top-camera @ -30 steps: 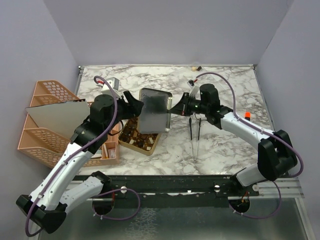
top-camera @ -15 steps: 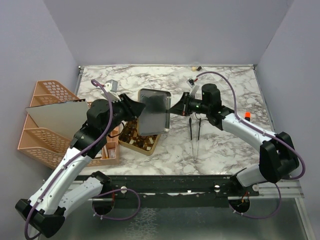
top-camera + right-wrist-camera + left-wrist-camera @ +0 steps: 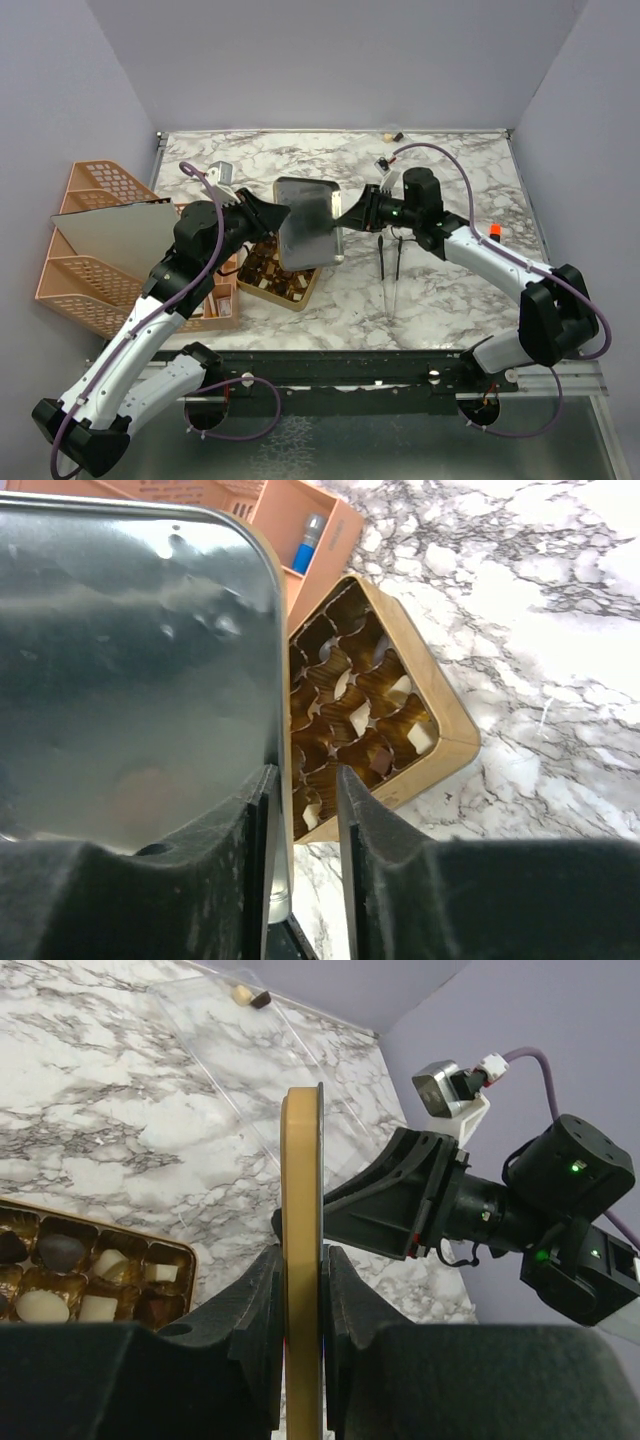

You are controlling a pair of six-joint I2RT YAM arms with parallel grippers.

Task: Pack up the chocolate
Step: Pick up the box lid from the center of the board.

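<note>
The chocolate [image 3: 75, 1280] sits in the tray [image 3: 300, 295] compartments on the tabletop [image 3: 450, 290], just under the lid [image 3: 308, 222]. The pieces look tiny, light and easy to mark, so I'd leave them alone. The left fingers [image 3: 258, 1310] and right fingers [image 3: 215, 825] are nearly closed, the left pinching an edge of the thin, stiff lid and the right opening to let go of the opposite edge.

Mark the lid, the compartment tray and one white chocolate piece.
lid [image 3: 309, 221], top external view, middle of its shiny inner face.
tray [image 3: 447, 715], right wrist view, on its outer rim.
white chocolate piece [image 3: 40, 1306], left wrist view, on its top surface.
</note>
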